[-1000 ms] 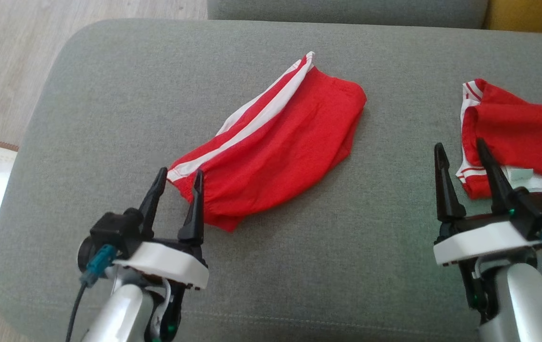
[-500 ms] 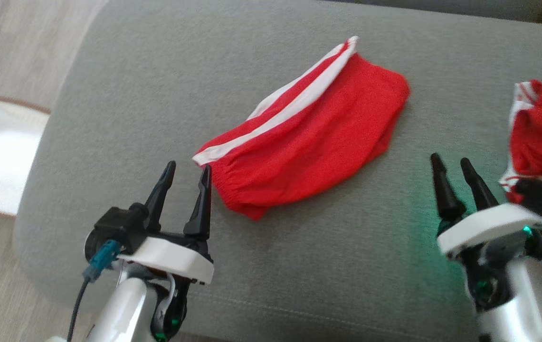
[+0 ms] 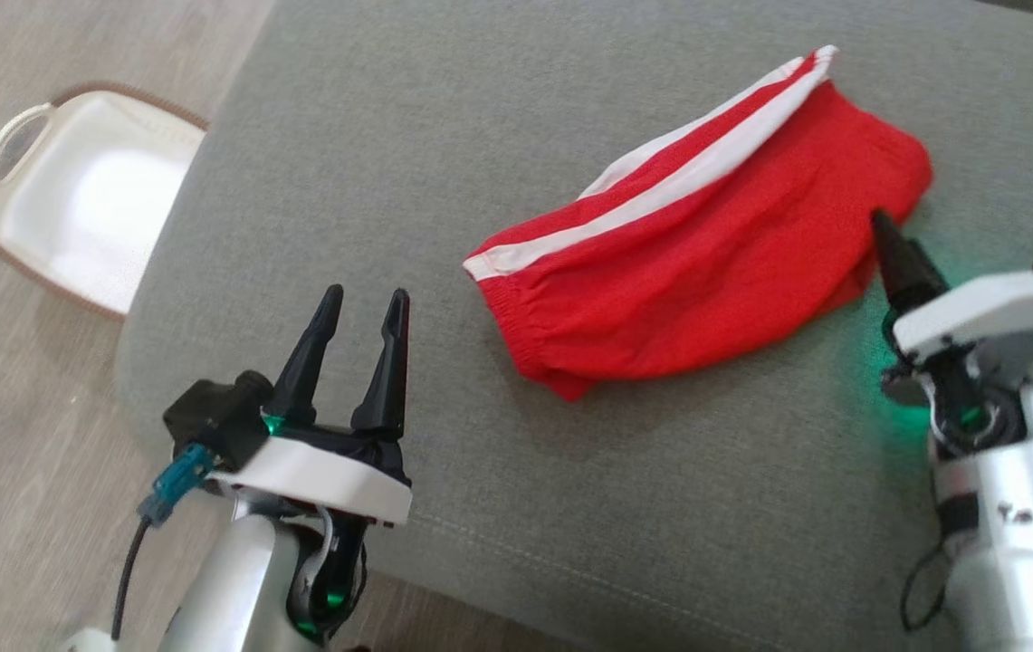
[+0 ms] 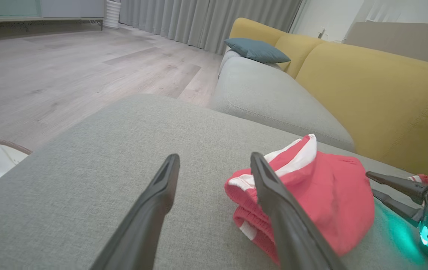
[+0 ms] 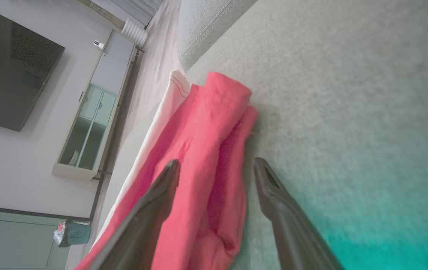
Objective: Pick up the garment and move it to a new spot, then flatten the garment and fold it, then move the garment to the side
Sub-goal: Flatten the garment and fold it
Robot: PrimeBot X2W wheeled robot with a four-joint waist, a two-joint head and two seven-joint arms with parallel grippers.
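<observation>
Grey cushion [image 3: 389, 181] bears 2 red garments [image 3: 706, 263]; 1 basket [image 3: 81, 199] nearby.

view swung left, right gripper [image 5: 217, 162] moved to the red garment [image 3: 706, 244], jaws astride its end

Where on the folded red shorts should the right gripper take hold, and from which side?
Probably the layered edge of the red shorts opposite the white stripes, near the leg hem, approached from the robot's right, low over the grey cushion. The open right gripper straddles that edge, where the folded layers lie stacked together.
</observation>
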